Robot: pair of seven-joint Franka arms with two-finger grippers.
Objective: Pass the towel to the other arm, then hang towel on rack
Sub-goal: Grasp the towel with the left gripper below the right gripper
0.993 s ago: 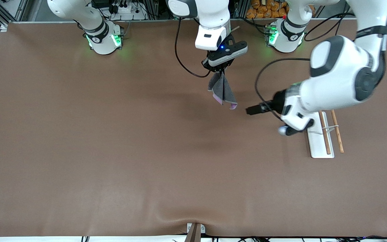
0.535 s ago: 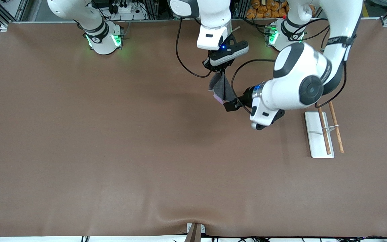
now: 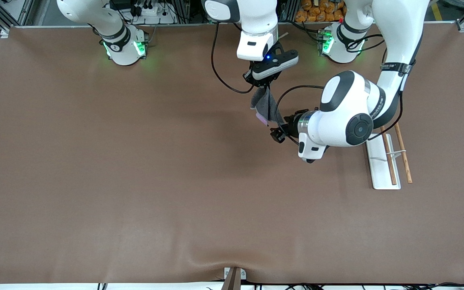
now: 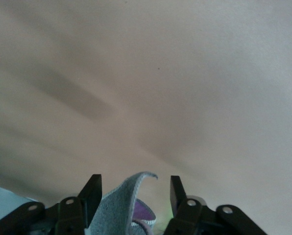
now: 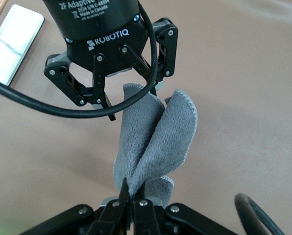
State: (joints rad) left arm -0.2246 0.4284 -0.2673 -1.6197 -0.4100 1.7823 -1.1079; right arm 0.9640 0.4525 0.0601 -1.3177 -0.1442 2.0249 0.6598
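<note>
The dark grey towel hangs from my right gripper, which is shut on its top edge over the table's middle, toward the robots' side. In the right wrist view the towel hangs folded from my shut right gripper. My left gripper is open at the towel's lower end. In the left wrist view the towel, with purple reverse showing, lies between the spread jaws of my left gripper, unclamped. The right wrist view also shows my left gripper. The rack lies toward the left arm's end.
The rack's two wooden rods lie along its white base, partly under my left arm's elbow. Its white base also shows in the right wrist view. A black cable loops from the right wrist. Brown table all round.
My left arm has swung from over the rack toward the hanging towel, and its open gripper now straddles the towel's lower end. My right gripper has held the towel almost still.
</note>
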